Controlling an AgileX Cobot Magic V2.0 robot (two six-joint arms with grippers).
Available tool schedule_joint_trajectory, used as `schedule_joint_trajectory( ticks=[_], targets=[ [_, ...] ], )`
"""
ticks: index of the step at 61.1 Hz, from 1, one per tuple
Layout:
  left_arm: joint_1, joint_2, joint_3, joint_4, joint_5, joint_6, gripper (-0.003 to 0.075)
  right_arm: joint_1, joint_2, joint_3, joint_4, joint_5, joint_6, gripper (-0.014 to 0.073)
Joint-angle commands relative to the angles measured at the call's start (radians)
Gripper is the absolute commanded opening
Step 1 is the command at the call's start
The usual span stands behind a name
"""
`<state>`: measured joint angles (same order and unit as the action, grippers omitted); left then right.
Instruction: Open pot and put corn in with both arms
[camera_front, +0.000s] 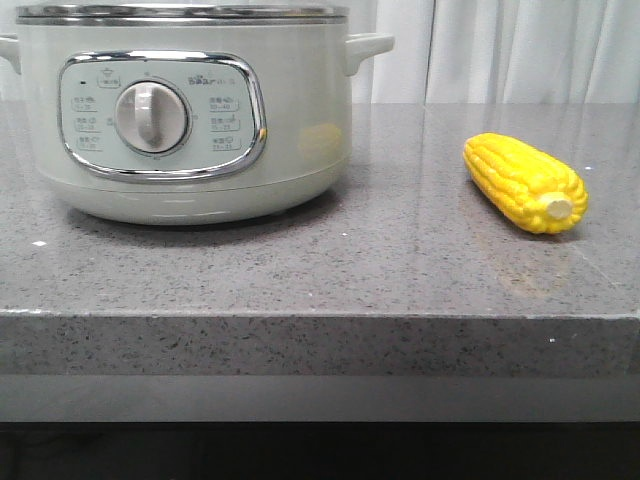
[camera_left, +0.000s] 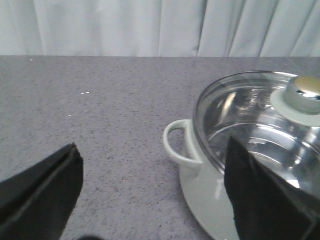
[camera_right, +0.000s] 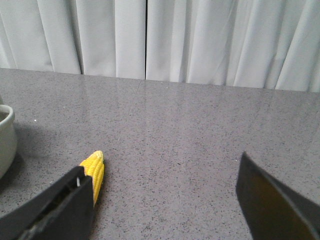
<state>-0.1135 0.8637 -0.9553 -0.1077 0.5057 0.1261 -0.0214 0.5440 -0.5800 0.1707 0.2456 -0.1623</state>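
Corn (camera_right: 94, 172) well away from open right gripper (camera_right: 165, 210), untouched.

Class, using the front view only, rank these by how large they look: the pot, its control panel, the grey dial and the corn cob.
Largest to smallest:
1. pot
2. control panel
3. corn
4. grey dial
The corn lies nearer the camera, which flatters it.
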Motion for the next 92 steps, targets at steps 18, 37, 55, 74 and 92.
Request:
schedule_joint_trajectory(
  ticks=[18,37,55,74,92],
  targets=[
    [-0.225,0.465,-0.584,-0.086,0.246,-0.005,0.0566,-0.002,0.008,-0.038,-0.003,-0.072,-0.002,0.0601],
    [-0.308,0.774,-0.948,-0.105,0.422,-0.005,0.0566,-0.002,0.008,-0.038,-0.003,-0.072,-0.002,0.0601],
    [-0.308,0.842,-0.988,-0.089,0.498,-0.005,0.0566,0.019,0.008,-0.038,-0.003,-0.074,-0.002,0.0601],
    [-0.308,0.842,-0.988,-0.078,0.577,-0.005,0.0556,0.019,0.008,-0.038,-0.003,-0.074,-0.002,0.0601],
    [-0.308,0.842,-0.999,-0.061,0.577,-0.005,0.0334,0.019,0.008,-0.038,-0.003,-0.074,-0.002,0.0601]
  ],
)
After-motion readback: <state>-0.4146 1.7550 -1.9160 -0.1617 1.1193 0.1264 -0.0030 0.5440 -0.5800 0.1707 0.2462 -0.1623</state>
